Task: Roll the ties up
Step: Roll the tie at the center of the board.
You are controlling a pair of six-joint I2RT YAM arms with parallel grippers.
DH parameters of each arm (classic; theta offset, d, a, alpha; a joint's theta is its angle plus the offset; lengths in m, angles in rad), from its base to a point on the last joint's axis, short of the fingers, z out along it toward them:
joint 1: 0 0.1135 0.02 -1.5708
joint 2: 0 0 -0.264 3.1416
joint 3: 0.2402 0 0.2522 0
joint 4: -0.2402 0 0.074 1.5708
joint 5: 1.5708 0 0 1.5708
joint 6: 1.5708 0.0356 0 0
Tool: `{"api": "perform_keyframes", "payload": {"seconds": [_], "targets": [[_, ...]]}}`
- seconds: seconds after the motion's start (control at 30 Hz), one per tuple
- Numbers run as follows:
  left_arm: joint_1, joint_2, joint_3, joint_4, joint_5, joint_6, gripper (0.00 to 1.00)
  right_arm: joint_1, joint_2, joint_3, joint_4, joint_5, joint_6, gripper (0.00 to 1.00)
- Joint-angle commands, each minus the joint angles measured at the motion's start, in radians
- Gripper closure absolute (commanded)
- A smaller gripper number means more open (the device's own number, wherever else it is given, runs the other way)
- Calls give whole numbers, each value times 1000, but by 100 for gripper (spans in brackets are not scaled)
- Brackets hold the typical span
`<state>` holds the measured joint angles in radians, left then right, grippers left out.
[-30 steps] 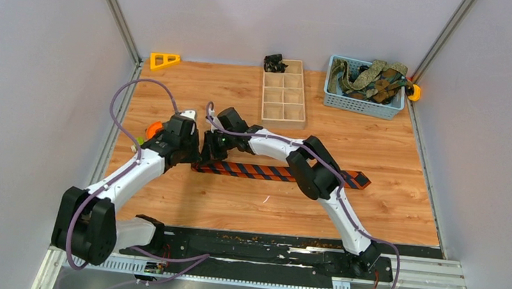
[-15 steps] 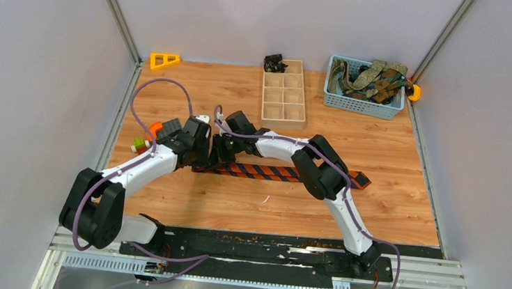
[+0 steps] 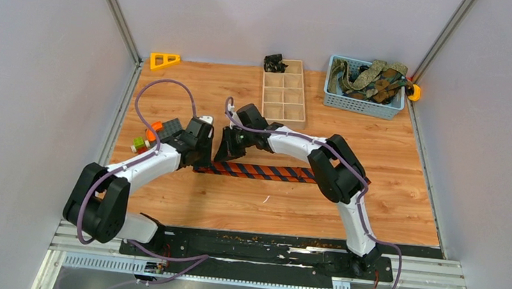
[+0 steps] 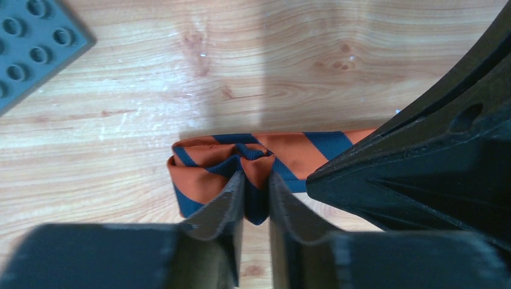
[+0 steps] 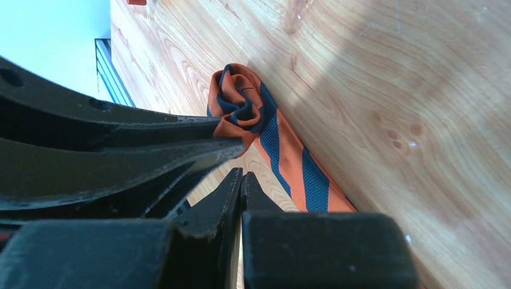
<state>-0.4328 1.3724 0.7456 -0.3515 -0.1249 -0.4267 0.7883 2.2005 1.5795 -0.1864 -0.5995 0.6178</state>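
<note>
**A:** Where is the tie?

**B:** The long orange-and-navy diagonally striped fabric tie (image 3: pixel 265 172) lies flat across the middle of the wooden worktop (image 3: pixel 402 199). Its left end is curled into a small loose roll.

**A:** And the left end effector (image 4: pixel 256 180)?

**B:** It is at that roll. Its 2 dark fingers (image 4: pixel 224 208) stand a narrow gap apart, pinching a fold of the rolled fabric between their tips (the cloth touches both).

**A:** The right one?

**B:** The right end effector (image 5: pixel 242 174) has its fingers pressed together with nothing between them. Its tips are just beside the striped strip, near the roll. From above, the 2 end effectors sit close together over that end.

**A:** What else is on the worktop?

**B:** A light-blue plastic basket (image 3: pixel 358 106) stands at the far right corner, holding a heap of olive-green and brown patterned ties (image 3: pixel 374 78). Left of it is a pale wooden box with small square compartments (image 3: pixel 283 101). A small dark bundle (image 3: pixel 274 63) sits at the box's far left corner, and I cannot tell what it is. A grey studded plastic plate (image 4: pixel 30 42) lies near the roll.
</note>
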Motion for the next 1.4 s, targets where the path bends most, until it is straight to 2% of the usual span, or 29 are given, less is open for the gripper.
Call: {"api": "perform_keyframes", "payload": {"seconds": [0.0, 0.1, 0.27, 0.77, 1.03, 1.23, 1.37], "targets": [[-7, 17, -6, 78, 74, -36, 65, -12, -66, -28, -5, 21, -33, 98], [-7, 22, -12, 98, 101, -53, 57, -14, -75, -31, -11, 21, -38, 98], [-7, 2, -26, 116, 119, -66, 52, -16, -88, -28, -19, 26, -44, 97], [-5, -87, -102, 192, 119, -107, 58, -14, -82, 14, -36, 13, -38, 96], [10, -125, -117, 197, 119, -118, 65, -1, -69, 38, -44, 11, -33, 95], [40, -149, -137, 206, 159, -127, 82, 13, -54, 61, -50, 10, -32, 95], [52, -195, -140, 189, 171, -132, 84, 22, -41, 77, -55, 9, -31, 96]]}}
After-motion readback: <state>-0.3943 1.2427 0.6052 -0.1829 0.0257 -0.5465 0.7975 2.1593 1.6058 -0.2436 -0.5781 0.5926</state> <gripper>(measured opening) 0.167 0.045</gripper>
